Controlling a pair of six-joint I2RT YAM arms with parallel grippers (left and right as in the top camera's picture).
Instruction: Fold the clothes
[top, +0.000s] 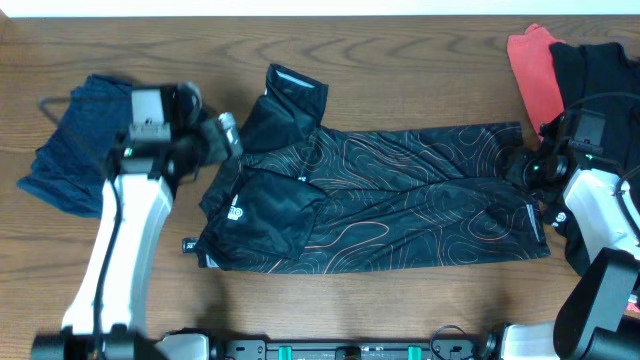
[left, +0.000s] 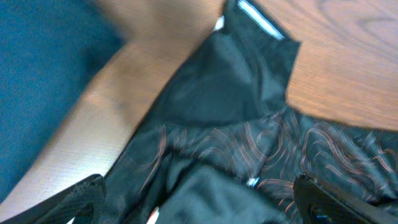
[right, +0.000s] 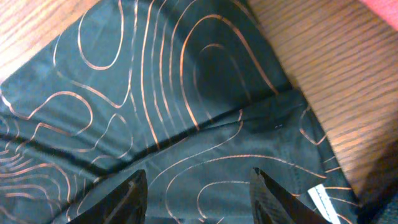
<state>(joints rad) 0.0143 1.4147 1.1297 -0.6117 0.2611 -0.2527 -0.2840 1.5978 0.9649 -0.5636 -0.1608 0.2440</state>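
The black jersey (top: 380, 200) with thin orange contour lines lies spread across the middle of the table, one sleeve (top: 290, 100) sticking up at the far left. My left gripper (top: 228, 135) hovers open over the jersey's left shoulder; in the left wrist view its fingers (left: 199, 202) straddle dark fabric (left: 230, 93). My right gripper (top: 525, 165) is open over the jersey's right hem; in the right wrist view its fingers (right: 199, 193) frame the patterned cloth (right: 186, 93) with nothing between them.
A folded navy garment (top: 75, 140) lies at the far left, also showing in the left wrist view (left: 43, 81). A red garment (top: 535, 70) and a black one (top: 600, 70) lie at the back right corner. Bare wood lies along the front edge.
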